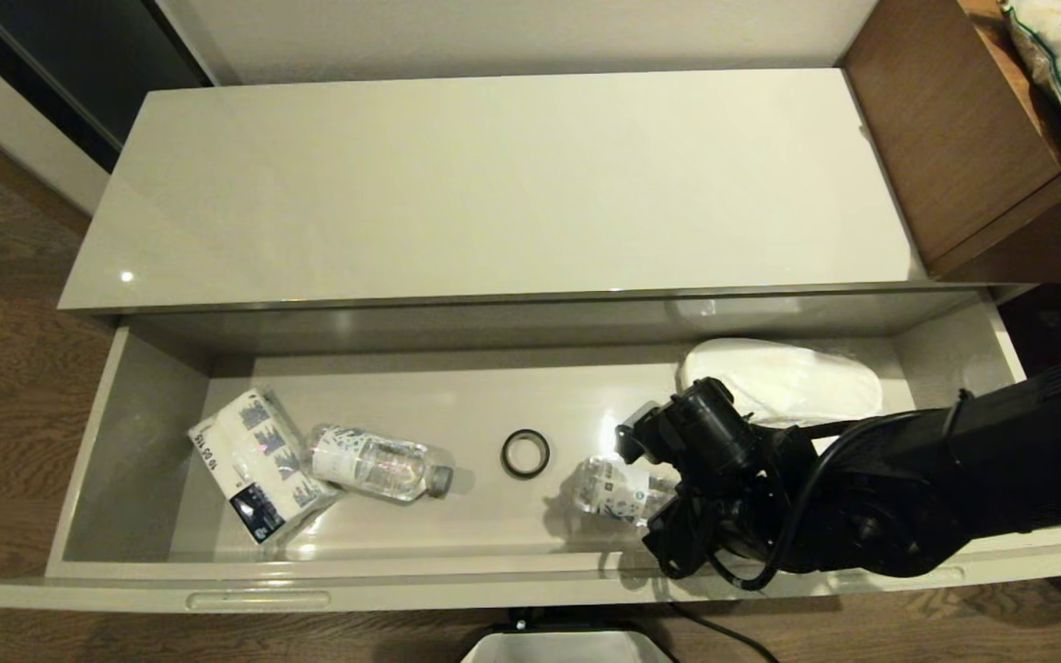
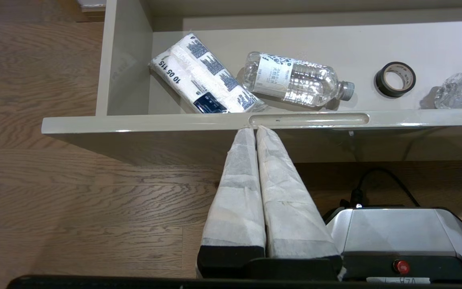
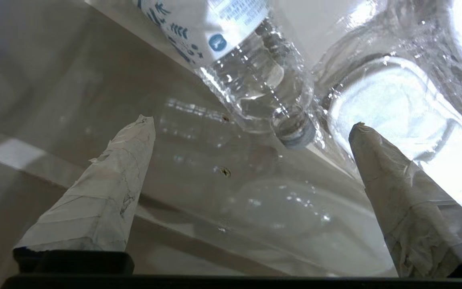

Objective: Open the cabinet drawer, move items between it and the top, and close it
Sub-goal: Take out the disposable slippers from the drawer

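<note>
Hotel-room look: bagged slippers [image 1: 784, 382], water bottles [image 1: 378, 465], low cabinet, wood floor [image 1: 5, 350].

Slippers [image 1: 784, 382] at drawer's [image 1: 530, 589] right end, behind a bottle [image 1: 618, 490]

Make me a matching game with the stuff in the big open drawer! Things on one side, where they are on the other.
Things:
1. tissue pack
2. tape ring
3. wrapped slippers
4. right tool

Places or states:
A. middle of the drawer floor
B. open, fingers either side of a water bottle's cap end
C. drawer's left end, beside a lying bottle
D. drawer's right end, toward the back

Pairs: 1-C, 2-A, 3-D, 4-B
</note>
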### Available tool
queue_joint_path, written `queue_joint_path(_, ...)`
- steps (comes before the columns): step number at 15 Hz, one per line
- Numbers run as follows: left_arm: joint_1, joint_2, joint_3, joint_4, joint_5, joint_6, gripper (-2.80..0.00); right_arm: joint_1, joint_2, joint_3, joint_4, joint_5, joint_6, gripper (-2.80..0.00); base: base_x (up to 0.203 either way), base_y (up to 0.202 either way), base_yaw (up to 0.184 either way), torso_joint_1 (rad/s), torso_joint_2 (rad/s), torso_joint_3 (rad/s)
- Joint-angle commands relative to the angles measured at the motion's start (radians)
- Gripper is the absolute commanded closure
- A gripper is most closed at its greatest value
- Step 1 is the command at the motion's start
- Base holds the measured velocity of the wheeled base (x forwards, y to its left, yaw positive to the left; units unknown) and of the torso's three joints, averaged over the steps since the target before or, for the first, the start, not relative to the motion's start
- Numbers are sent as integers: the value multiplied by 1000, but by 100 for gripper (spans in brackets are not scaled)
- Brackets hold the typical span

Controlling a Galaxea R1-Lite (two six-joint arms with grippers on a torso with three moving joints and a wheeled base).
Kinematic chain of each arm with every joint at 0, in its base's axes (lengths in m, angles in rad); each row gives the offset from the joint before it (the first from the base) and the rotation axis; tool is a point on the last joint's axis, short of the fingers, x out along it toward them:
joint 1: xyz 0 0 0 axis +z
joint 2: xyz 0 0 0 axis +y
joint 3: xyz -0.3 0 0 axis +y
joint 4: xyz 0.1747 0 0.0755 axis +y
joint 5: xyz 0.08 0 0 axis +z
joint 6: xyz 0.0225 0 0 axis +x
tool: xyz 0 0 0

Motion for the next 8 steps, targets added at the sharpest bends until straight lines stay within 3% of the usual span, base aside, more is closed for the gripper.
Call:
queue_joint_path(1,0,1,2,0,0,0,0,3,11,-41,-1,-2,0,-280,0,0,0,0,0,0)
queue_joint_path(8,0,1,2,0,0,0,0,-12,72,-176,2,-39,-52,-280,0,0,0,0,0,0)
